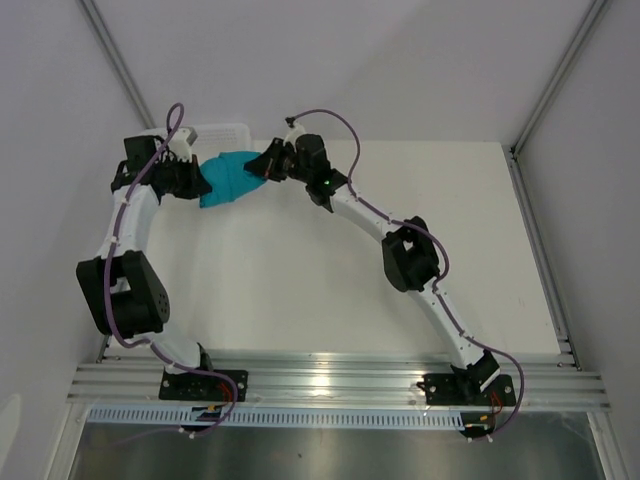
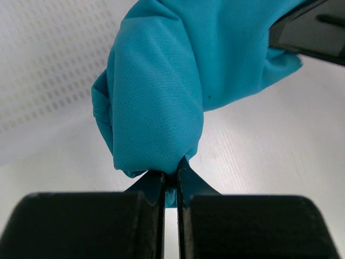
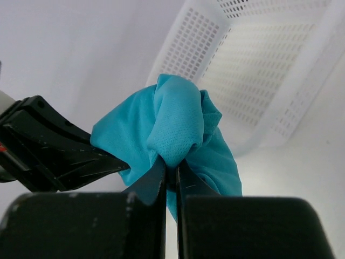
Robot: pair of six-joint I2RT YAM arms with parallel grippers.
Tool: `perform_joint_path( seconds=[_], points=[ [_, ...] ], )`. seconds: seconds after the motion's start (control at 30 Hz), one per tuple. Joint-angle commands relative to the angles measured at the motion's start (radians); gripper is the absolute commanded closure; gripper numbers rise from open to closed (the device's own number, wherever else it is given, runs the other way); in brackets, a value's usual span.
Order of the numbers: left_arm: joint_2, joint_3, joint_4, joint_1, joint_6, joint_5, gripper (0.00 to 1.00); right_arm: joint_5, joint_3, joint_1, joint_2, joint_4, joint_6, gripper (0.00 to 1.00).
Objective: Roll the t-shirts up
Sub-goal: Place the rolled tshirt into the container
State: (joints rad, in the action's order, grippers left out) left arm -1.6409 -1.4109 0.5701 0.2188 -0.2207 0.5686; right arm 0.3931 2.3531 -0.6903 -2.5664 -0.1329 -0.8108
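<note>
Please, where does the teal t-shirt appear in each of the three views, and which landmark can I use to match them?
Top external: the t-shirt is at upper left, bunched between the left gripper and the right gripper.
Left wrist: the t-shirt fills the upper middle, pinched at its bottom.
Right wrist: the t-shirt is in the centre, pinched likewise.
Shared landmark: the white mesh basket, just beyond the t-shirt in every view.

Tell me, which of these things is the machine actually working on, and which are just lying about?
Part of the job:
- teal t-shirt, bunched up
- left gripper, pinching one side of it
- right gripper, pinching the opposite side
- white mesh basket, behind the shirt

Just lying about:
- table
</note>
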Motion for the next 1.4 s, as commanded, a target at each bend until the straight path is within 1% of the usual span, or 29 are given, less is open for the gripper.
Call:
perform_joint_path(
  seconds=[0.0, 0.07, 0.13, 0.23, 0.33, 0.4, 0.5, 0.57, 0.67, 0.77, 0.87, 0.97, 1.13, 1.2, 1.33, 1.37],
  points=[
    [-0.016, -0.078, -0.107, 0.01, -0.055, 0.005, 0.99, -0.12, 0.086, -0.031, -0.044, -0.149, -0.027, 1.0],
    [-0.03, -0.089, -0.136, 0.011, -0.058, 0.001, 0.99, -0.16, 0.098, -0.046, -0.06, -0.184, -0.001, 1.0],
    [-0.057, -0.126, -0.17, 0.011, -0.059, -0.006, 0.99, -0.197, 0.15, -0.058, -0.101, -0.206, 0.048, 1.0],
    [-0.12, -0.181, -0.199, 0.017, -0.055, -0.016, 0.99, -0.281, 0.213, -0.084, -0.164, -0.235, 0.055, 1.0],
    [-0.181, -0.221, -0.231, 0.025, -0.049, -0.035, 0.99, -0.361, 0.227, -0.101, -0.198, -0.286, 0.074, 1.0],
    [-0.213, -0.247, -0.236, 0.036, -0.051, -0.045, 0.99, -0.434, 0.291, -0.115, -0.25, -0.275, 0.105, 1.0],
    [-0.286, -0.312, -0.222, 0.048, -0.049, -0.049, 0.99, -0.5, 0.307, -0.129, -0.29, -0.303, 0.119, 1.0],
    [-0.345, -0.384, -0.185, 0.05, -0.066, -0.059, 0.99, -0.52, 0.313, -0.135, -0.305, -0.297, 0.13, 1.0],
    [-0.411, -0.451, -0.139, 0.059, -0.077, -0.061, 0.99, -0.522, 0.33, -0.137, -0.331, -0.283, 0.142, 1.0],
    [-0.442, -0.479, -0.098, 0.059, -0.083, -0.043, 0.99, -0.504, 0.334, -0.14, -0.331, -0.251, 0.168, 1.0],
    [-0.436, -0.451, -0.081, 0.059, -0.082, -0.016, 0.99, -0.459, 0.299, -0.144, -0.292, -0.235, 0.185, 1.0],
    [-0.399, -0.38, -0.061, 0.059, -0.092, 0.005, 0.99, -0.426, 0.261, -0.149, -0.244, -0.2, 0.199, 1.0],
    [-0.315, -0.236, -0.058, 0.07, -0.109, 0.025, 0.99, -0.405, 0.209, -0.152, -0.184, -0.079, 0.191, 1.0],
    [-0.297, -0.214, -0.055, 0.073, -0.114, 0.031, 0.99, -0.372, 0.184, -0.156, -0.166, -0.034, 0.196, 1.0],
    [-0.242, -0.137, -0.035, 0.094, -0.12, 0.06, 0.99, -0.355, 0.074, -0.158, -0.082, -0.008, 0.213, 1.0],
    [-0.228, -0.113, -0.036, 0.097, -0.12, 0.069, 0.99, -0.35, 0.017, -0.158, -0.037, -0.005, 0.223, 1.0]
  ],
)
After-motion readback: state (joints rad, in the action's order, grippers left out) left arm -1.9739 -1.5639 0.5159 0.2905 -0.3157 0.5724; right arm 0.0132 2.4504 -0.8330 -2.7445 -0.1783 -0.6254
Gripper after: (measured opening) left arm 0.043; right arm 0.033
